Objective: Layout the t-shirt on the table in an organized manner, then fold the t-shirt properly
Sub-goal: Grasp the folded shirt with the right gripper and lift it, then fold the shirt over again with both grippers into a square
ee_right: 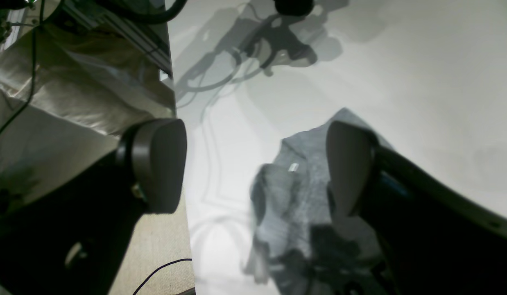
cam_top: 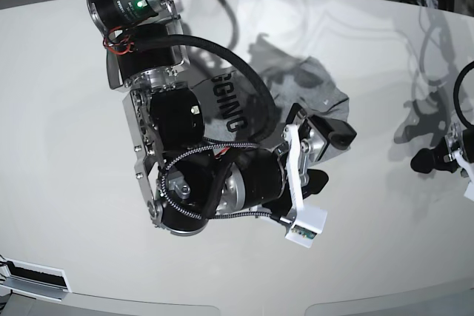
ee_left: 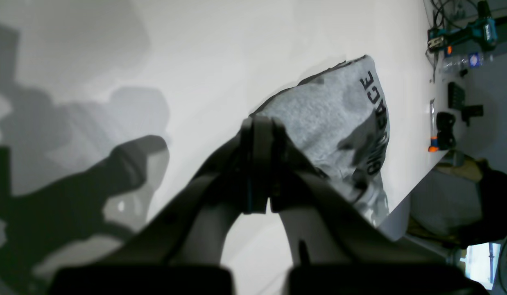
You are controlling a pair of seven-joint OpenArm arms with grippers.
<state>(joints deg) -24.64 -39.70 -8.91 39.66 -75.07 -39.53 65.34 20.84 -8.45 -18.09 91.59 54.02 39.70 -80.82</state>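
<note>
1. Jaws of the right gripper [ee_right: 253, 164] are spread wide in the right wrist view, one rounded pad at centre left and the other at centre right; nothing is clamped between them, and the right-hand pad stands in front of grey cloth, contact not discernible.
2. Jaws of the left gripper [ee_left: 259, 164] are pressed together at the centre of the left wrist view, with nothing seen between them; the tips are in the air, well away from the cloth and not touching it.
3. In the base view the right gripper [cam_top: 326, 155] is seen at the centre, the left gripper [cam_top: 437, 159] at the right edge, well apart from the cloth.
4. The t-shirt [cam_top: 296, 79] is shown as a crumpled heather-grey heap on the table [cam_top: 59, 109], above centre in the base view, with black letters "GING" readable.
5. In the left wrist view the t-shirt [ee_left: 327, 123] fills the centre right, its lettering running along the edge near the table [ee_left: 196, 49] border.
6. Much of the shirt is hidden behind the right arm in the base view; its lower part in the right wrist view [ee_right: 294, 213] is blurred and shadowed.
</note>
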